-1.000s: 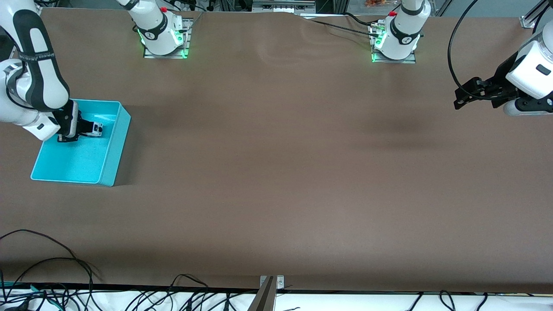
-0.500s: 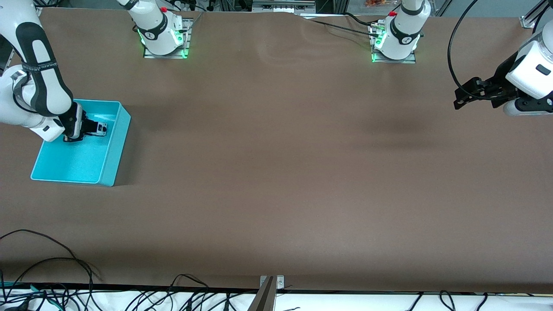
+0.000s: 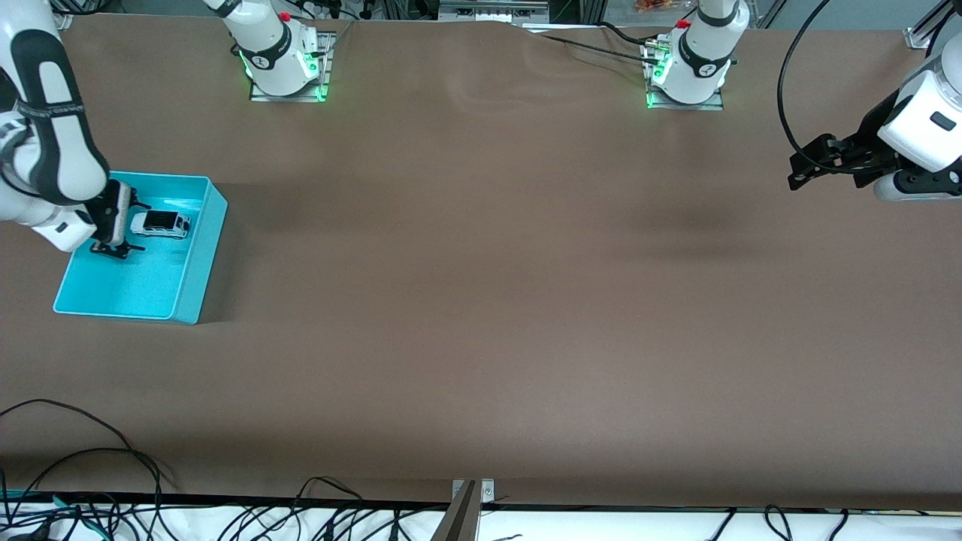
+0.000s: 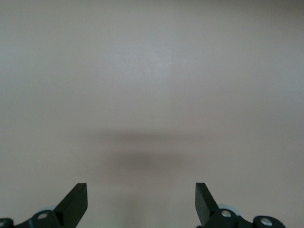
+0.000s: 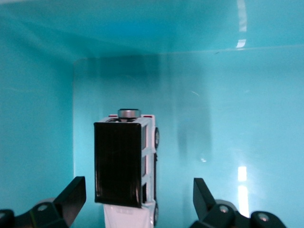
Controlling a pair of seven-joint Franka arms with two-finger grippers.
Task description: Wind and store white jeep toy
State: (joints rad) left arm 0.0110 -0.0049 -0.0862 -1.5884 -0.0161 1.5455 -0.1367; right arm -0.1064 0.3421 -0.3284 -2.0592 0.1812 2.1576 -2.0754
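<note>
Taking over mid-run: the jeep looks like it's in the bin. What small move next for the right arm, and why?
Probably lift the right gripper straight up out of the turquoise bin. Its fingers stand open and the white jeep toy rests free on the bin floor. The left gripper waits over bare table.

Looks like a robotics lab. Two white arm bases (image 3: 282, 56) bolted onto metal plates (image 3: 289, 94) near twelve o'clock, lit green, on a wide table under plain brown covering (image 3: 481, 300). Loose black cables (image 3: 90, 466) tangled along the six o'clock edge, more wiring and metal framing (image 3: 492, 9) at twelve.
</note>
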